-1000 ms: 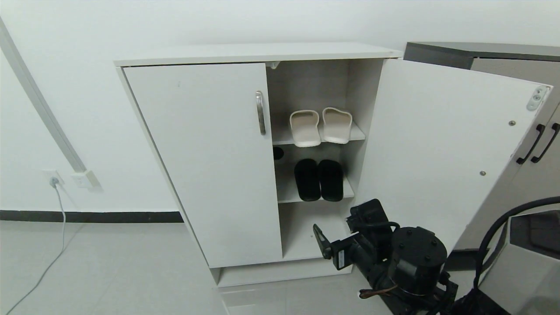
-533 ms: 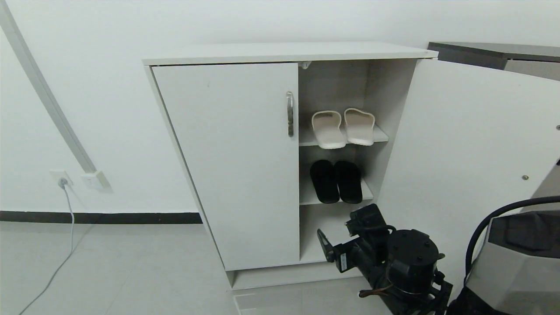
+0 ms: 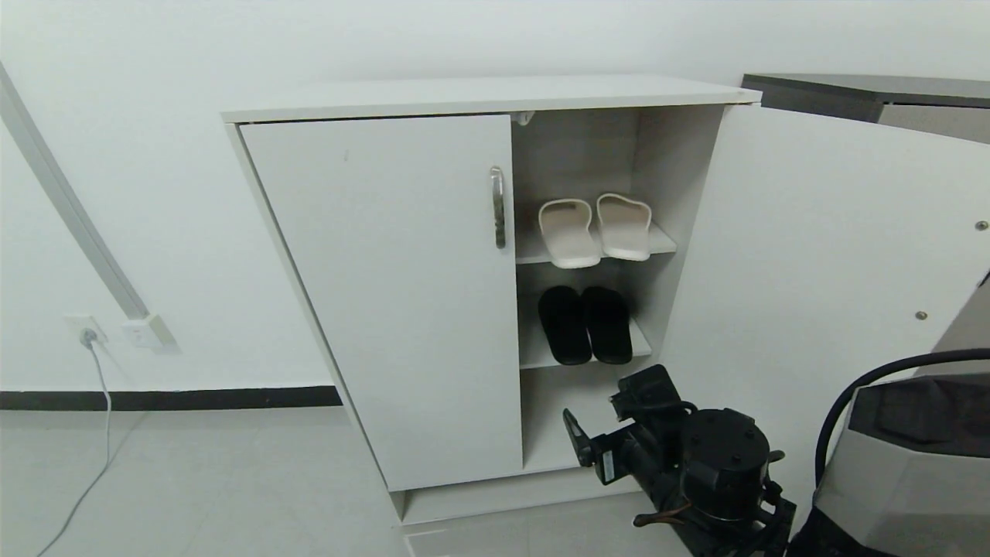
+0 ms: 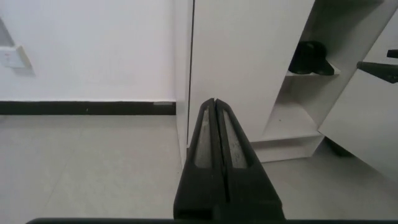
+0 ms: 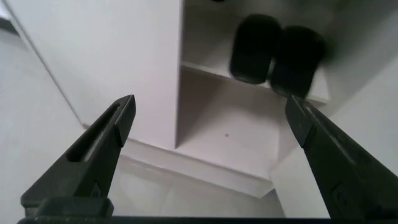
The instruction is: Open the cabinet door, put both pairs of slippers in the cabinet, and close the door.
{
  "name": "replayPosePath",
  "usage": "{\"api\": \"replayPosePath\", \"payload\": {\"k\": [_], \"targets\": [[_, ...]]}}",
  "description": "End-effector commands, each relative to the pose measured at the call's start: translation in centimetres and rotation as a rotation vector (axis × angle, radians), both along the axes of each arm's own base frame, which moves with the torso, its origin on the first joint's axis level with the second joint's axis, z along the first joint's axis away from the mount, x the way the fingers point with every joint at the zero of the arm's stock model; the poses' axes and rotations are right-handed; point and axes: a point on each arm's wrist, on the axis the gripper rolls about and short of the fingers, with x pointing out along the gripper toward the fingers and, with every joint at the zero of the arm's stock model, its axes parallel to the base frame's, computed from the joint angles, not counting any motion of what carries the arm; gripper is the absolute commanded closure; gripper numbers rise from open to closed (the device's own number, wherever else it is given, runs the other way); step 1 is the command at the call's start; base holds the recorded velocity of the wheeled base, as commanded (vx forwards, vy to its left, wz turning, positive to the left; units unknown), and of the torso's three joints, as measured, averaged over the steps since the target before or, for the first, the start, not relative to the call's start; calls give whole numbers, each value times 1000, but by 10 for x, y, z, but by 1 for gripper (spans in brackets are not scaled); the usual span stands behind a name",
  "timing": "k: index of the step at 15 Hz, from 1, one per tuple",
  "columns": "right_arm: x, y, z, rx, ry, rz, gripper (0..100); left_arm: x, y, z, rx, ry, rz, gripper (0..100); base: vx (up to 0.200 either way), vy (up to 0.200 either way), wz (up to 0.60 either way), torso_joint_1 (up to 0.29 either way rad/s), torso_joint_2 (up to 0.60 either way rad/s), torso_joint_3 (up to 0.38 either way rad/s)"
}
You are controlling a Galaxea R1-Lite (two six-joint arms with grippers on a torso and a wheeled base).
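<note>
Two pairs of slippers are found inside the cabinet [image 3: 479, 94]: the white pair [image 3: 594, 228] at the front edge of the upper shelf [image 3: 661, 244], the black pair [image 3: 585, 325] side by side on the middle shelf [image 3: 530, 352]. The right door [image 3: 820, 294] is swung open; the left door [image 3: 387, 294] is shut. The right hand [image 5: 208, 115] is held released and empty before the bottom compartment [image 3: 557, 394]. The left hand [image 4: 214, 106] is clenched on nothing.

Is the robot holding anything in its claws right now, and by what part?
Nothing is held. The left gripper is shut on nothing, the right gripper open and empty; the white slippers and black slippers lie in the cabinet.
</note>
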Motion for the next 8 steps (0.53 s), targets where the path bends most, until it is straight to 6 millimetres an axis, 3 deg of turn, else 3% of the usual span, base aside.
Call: {"api": "replayPosePath", "payload": {"k": [1, 6, 8], "targets": [[2, 0, -5, -11, 10, -4, 0, 0, 0, 0, -1, 0, 0, 100, 0, 0, 0, 0, 0, 0], [2, 0, -5, -10, 9, -7, 0, 0, 0, 0, -1, 0, 0, 100, 0, 0, 0, 0, 0, 0], [3, 0, -5, -9, 8, -7, 0, 0, 0, 0, -1, 0, 0, 100, 0, 0, 0, 2, -185, -188]]}}
